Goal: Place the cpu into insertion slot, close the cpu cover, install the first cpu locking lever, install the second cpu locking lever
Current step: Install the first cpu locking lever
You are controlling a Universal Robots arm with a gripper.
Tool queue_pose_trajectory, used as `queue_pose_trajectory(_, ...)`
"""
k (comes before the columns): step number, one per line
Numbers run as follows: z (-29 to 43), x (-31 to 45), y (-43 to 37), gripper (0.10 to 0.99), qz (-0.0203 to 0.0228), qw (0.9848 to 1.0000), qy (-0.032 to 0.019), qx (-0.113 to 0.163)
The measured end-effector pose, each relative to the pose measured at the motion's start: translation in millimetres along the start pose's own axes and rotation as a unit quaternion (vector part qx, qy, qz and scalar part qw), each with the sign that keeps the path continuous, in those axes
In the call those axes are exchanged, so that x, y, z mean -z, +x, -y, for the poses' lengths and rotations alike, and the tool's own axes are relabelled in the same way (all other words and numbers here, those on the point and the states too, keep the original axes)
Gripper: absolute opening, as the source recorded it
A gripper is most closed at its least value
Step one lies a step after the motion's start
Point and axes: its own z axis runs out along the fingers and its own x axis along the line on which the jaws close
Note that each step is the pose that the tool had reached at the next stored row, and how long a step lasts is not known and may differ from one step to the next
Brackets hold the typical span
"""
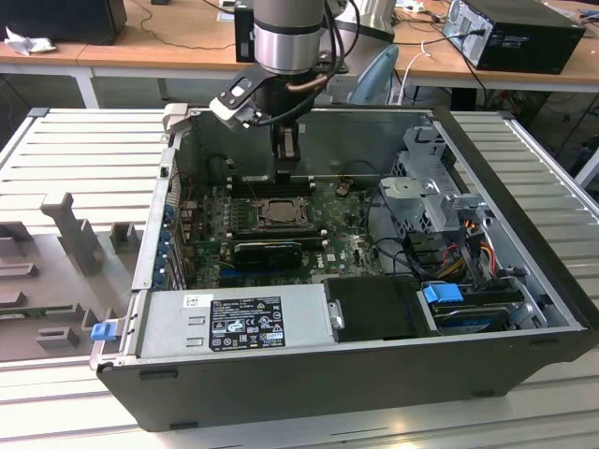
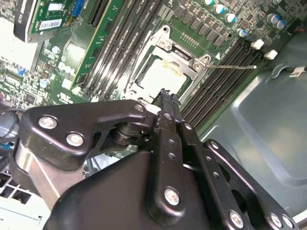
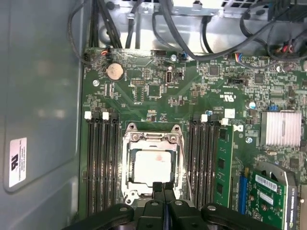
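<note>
The cpu [image 3: 152, 166] lies silver face up in the insertion slot [image 1: 278, 211] on the green board. The cpu cover [image 3: 128, 160], a silvery frame, lies flat around the cpu [image 2: 165, 75]. In the second wrist view a thin lever rod [image 2: 235, 67] juts from the corner of the cpu cover [image 2: 184, 51] out across the memory slots. My gripper [image 3: 163, 186] hovers over the socket edge nearest the case's back wall, fingers pressed together with nothing between them. In the exterior view my gripper [image 1: 287, 157] hangs just above the socket inside the case.
Black memory slots [image 3: 101, 163] flank the socket on both sides. A graphics card [image 1: 267, 253] lies just in front of it. The grey case wall [image 3: 38, 110] is close by. Cables [image 3: 192, 43], a heat sink [image 3: 280, 128], the power supply [image 1: 239, 323] and a drive cage [image 1: 435, 192] fill the case.
</note>
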Motion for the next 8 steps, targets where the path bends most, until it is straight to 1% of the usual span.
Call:
queue_pose_trajectory(3, 0.0, 0.0, 0.0, 0.106, -0.0001, 0.9997, -0.0005, 0.025)
queue_pose_trajectory(5, 0.1, -0.1, 0.0, 0.106, -0.0003, 0.9992, -0.0009, 0.04)
queue_pose_trajectory(8, 0.3, -0.2, 0.0, 0.106, -0.0003, 0.9987, -0.0011, 0.051)
